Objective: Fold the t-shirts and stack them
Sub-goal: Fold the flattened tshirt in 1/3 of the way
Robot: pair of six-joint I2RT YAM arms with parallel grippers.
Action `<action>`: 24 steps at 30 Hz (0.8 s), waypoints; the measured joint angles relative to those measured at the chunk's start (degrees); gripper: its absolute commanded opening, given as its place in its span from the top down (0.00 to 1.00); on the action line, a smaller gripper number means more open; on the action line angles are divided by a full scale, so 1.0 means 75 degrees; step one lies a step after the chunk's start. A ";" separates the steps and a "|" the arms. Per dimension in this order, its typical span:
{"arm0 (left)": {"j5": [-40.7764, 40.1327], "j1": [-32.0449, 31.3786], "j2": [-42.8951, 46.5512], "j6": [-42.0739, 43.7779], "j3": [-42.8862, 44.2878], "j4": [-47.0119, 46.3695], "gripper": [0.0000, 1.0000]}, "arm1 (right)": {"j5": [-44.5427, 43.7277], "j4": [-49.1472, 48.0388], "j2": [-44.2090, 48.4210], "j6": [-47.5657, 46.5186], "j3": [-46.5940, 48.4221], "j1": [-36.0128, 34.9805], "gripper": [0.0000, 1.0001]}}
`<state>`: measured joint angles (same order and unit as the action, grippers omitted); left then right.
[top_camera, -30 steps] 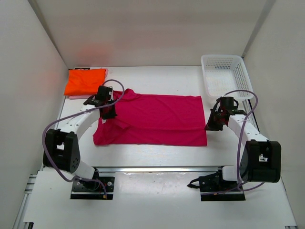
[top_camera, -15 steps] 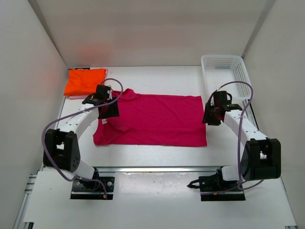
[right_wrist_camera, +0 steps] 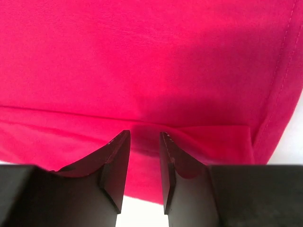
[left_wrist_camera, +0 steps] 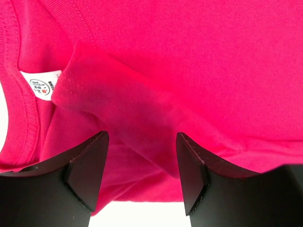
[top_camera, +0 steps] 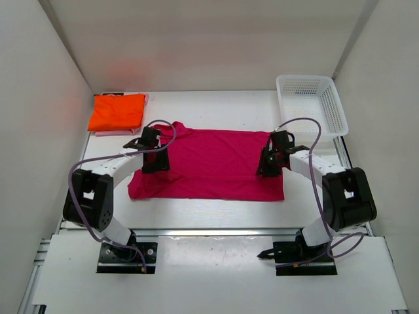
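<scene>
Lying in the middle of the frame, the magenta t-shirt (top_camera: 216,163) is partly folded on the white table (top_camera: 216,108), and the folded orange t-shirt (top_camera: 118,111) sits at the upper left. The left gripper (left_wrist_camera: 142,142) stands wide apart over the collar end. The right gripper (right_wrist_camera: 144,137), its jaws narrowly parted, pinches nothing at the hem end.

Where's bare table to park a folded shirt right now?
Bare table behind the magenta shirt, between the orange shirt and the basket; also a thin strip along the shirt's near edge. Crowded at both shirt ends, where the left gripper and right gripper sit over it.
</scene>
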<state>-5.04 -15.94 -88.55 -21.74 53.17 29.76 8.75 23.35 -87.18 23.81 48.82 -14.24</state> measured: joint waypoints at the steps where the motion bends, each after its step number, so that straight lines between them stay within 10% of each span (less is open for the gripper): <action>1: -0.0009 -0.0015 -0.0070 -0.0023 -0.0012 -0.0044 0.30 | 0.0029 -0.0055 -0.0134 0.0026 -0.0015 -0.0006 0.71; 24: -0.0344 -0.0688 -0.0382 0.0117 -0.0379 0.0323 0.32 | 0.0137 -0.0755 0.0061 0.0134 -0.0772 -0.0306 0.71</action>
<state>-7.62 -21.10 -91.42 -20.86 50.33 32.18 9.78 17.69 -86.72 24.82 43.03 -16.53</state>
